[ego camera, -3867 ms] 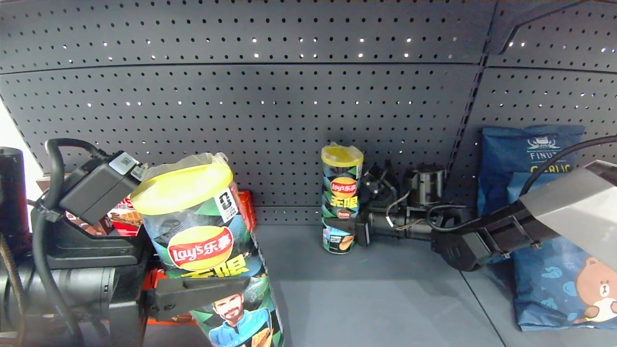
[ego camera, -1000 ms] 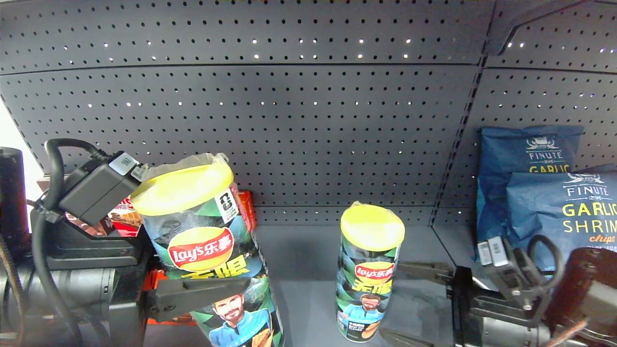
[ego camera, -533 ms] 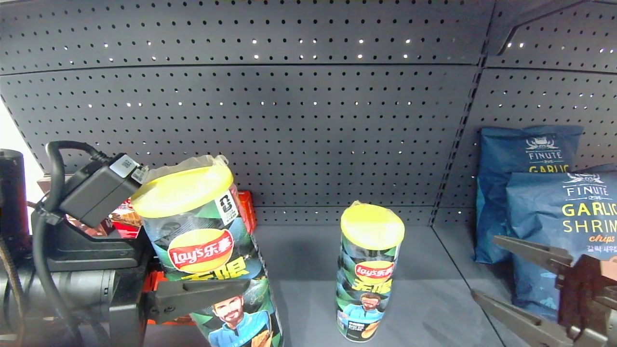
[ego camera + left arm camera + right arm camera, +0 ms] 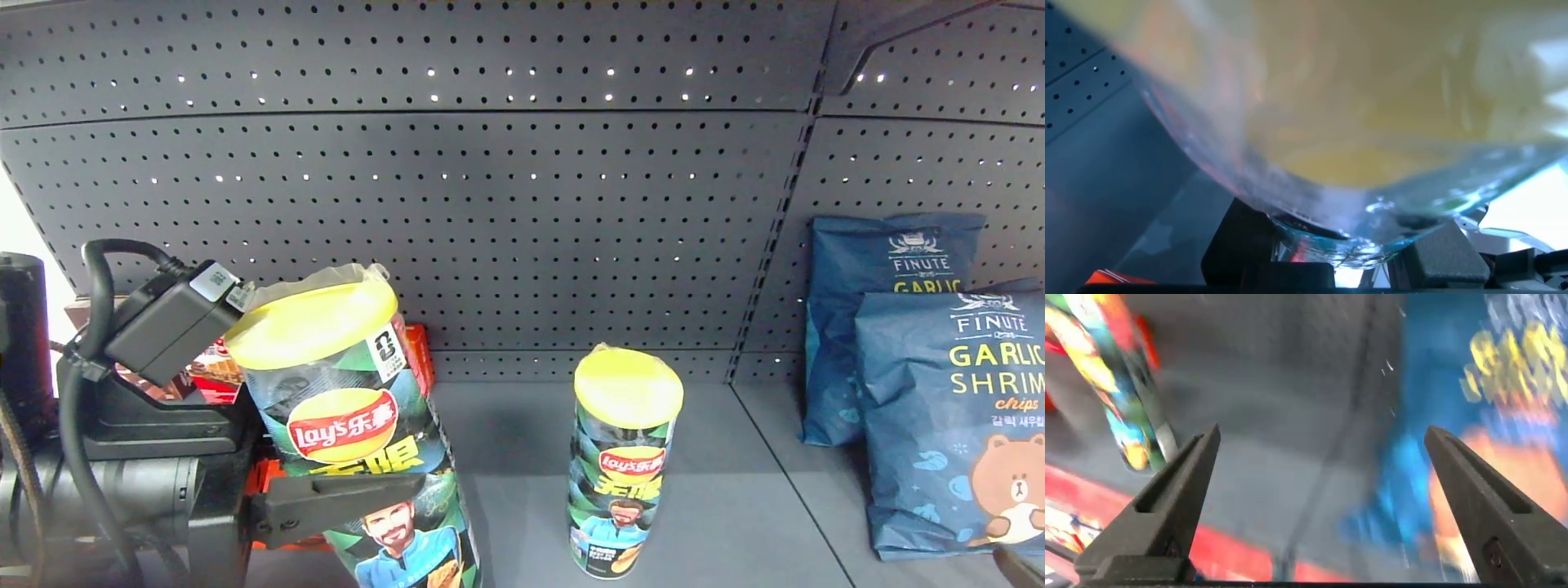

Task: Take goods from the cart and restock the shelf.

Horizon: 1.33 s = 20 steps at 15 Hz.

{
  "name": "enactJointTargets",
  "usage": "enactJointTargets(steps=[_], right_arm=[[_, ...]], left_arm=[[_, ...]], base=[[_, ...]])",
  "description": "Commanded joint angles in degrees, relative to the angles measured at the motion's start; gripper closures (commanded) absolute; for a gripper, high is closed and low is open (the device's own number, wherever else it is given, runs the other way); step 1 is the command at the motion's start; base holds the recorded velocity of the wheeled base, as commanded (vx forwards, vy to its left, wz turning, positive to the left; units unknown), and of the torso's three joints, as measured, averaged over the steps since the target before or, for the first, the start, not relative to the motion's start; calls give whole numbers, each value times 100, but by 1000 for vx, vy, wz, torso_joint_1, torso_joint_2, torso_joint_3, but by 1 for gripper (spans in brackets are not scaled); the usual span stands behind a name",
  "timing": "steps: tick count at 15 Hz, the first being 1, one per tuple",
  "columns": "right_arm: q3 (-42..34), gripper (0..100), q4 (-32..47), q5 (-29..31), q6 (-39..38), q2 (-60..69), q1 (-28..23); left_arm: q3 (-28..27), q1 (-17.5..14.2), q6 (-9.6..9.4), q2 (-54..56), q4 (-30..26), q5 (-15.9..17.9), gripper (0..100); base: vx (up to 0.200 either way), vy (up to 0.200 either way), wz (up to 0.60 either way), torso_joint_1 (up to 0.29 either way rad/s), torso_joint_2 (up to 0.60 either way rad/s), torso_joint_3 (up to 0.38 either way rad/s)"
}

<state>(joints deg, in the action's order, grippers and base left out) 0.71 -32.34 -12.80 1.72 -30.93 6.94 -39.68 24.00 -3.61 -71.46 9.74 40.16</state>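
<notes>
Our left jaws clamp a can [image 4: 343, 384] at the lower left of the frame, its long axis near vertical. A second can [image 4: 624, 465] stands upright at centre on the shelf [image 4: 522, 506]. Our right jaws gape wide and hold nothing. We judge the bare gap between the cans suits the left arm.

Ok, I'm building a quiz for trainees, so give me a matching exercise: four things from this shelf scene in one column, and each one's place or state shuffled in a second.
Things:
1. left chip can
2. middle chip can
3. blue snack bags
4. right end effector

Place or state:
A. open, holding nothing
B. stands upright alone on the shelf
C. clamped in the left end effector
D. at the shelf's right end, one in front of the other

Pairs: 1-C, 2-B, 3-D, 4-A
</notes>
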Motion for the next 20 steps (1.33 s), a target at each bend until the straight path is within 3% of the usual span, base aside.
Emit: enactJointTargets(steps=[1, 5, 15, 18, 19, 20], right_arm=[[-53, 0, 2303, 252, -5, 2855, -579], [-71, 0, 3234, 1043, 65, 3093, -685], [-71, 0, 3217, 1078, -181, 3093, -685], [-71, 0, 3217, 1078, -172, 3093, -685], [-71, 0, 3217, 1078, -172, 3093, -685], [-71, 0, 3217, 1078, -172, 3093, -685]], left_arm=[[13, -10, 0, 9, 2, 10, 100], [22, -1, -8, 9, 2, 19, 100], [-110, -54, -8, 18, 54, 1, 100], [-479, -62, -8, -61, 98, -834, 100], [-752, -71, -17, -210, 46, -834, 100], [-910, -54, -175, -325, 46, -834, 100]], base=[[0, 0, 0, 0, 0, 0], [0, 0, 0, 0, 0, 0], [0, 0, 0, 0, 0, 0], [0, 0, 0, 0, 0, 0], [0, 0, 0, 0, 0, 0], [0, 0, 0, 0, 0, 0]])
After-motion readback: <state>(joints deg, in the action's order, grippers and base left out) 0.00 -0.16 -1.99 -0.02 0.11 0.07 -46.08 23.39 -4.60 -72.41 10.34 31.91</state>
